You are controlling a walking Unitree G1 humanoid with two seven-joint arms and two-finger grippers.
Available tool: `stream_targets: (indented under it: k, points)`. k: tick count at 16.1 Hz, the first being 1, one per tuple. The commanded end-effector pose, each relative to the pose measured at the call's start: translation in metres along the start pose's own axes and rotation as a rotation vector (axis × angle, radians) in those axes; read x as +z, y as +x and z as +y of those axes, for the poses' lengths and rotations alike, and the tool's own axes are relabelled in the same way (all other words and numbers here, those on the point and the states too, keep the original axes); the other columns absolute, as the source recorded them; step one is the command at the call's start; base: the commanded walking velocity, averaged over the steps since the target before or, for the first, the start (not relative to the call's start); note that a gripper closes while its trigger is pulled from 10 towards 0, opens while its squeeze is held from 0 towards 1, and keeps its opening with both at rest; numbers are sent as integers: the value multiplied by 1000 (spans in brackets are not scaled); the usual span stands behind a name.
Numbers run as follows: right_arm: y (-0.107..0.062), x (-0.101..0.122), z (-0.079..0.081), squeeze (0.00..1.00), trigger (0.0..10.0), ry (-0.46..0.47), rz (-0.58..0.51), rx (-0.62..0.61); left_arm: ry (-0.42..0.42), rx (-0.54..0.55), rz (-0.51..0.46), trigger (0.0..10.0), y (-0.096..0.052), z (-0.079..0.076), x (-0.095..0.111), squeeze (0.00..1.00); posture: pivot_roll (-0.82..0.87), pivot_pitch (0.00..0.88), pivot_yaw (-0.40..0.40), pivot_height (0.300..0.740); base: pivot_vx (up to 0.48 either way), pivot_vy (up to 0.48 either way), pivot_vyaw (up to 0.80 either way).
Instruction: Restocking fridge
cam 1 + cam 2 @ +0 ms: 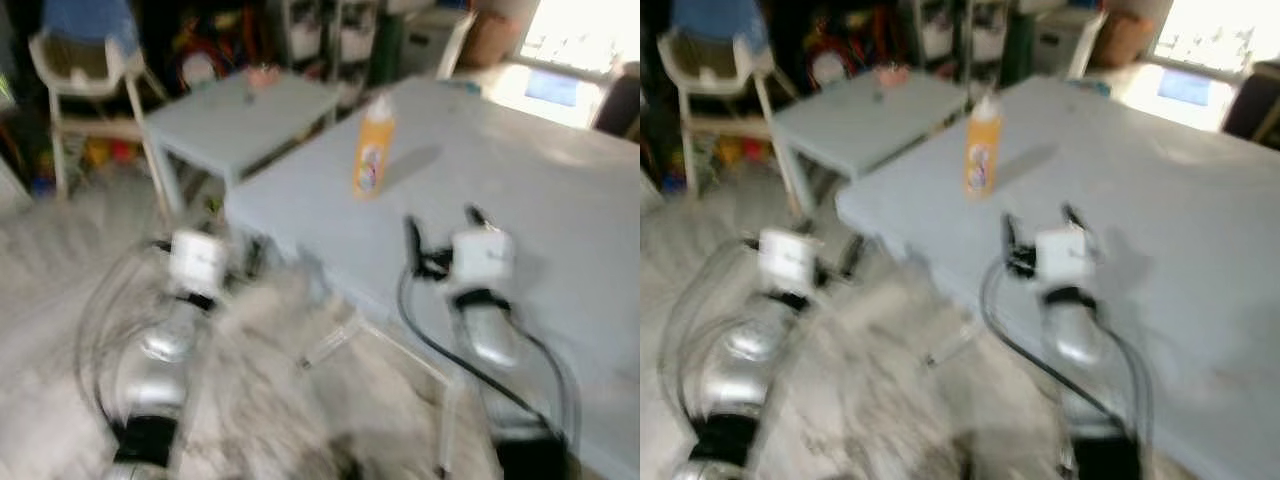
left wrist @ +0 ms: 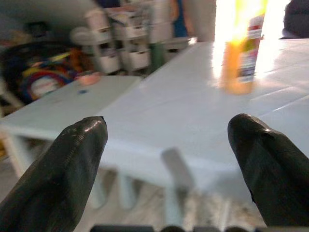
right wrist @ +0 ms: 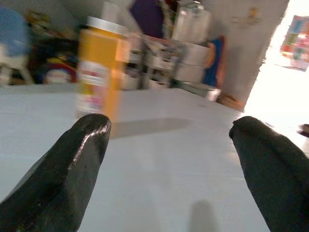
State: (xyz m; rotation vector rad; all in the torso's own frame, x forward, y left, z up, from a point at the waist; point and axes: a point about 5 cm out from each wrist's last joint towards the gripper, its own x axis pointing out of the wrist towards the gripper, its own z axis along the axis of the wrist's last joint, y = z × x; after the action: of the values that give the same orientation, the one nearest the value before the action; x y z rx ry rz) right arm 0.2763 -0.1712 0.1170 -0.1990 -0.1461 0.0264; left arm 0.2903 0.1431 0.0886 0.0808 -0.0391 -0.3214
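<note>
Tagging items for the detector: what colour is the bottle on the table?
Orange bottle with a white cap and a pale label; it shows best in the left eye view.

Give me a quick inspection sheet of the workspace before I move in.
Surface: large pale table, bare near its edge; views blurred.
Job's things: orange bottle with a white cap, upright on the table.
Clutter: small pink item on the smaller side table.
Grippers: right gripper open over the table, short of the bottle; left gripper open, off the table's edge.
Cables: black cable looping along the right arm.
Surroundings: high chair, storage drawers, bright doorway.
</note>
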Motion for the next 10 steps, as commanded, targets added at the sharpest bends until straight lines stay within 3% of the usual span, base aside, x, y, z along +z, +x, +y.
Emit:
stream_targets:
  k: [1,3,5,10]
  points:
    - [3,5,7,0,10000,33,-38,10,28,34,-3,10000,-2,14,3,0,-22,0,-9,740,412,247,0]
    - [3,6,7,0,10000,-11,-71,-9,29,32,-3,10000,-1,14,3,0,-20,0,-10,740,396,268,0]
    - [2,3,11,0,10000,72,-27,33,31,29,-8,10000,0,13,4,0,-20,0,-10,740,339,330,0]
    - [-1,3,19,0,10000,83,-48,100,43,37,-6,10000,-1,14,3,0,-15,0,-10,740,0,57,0]
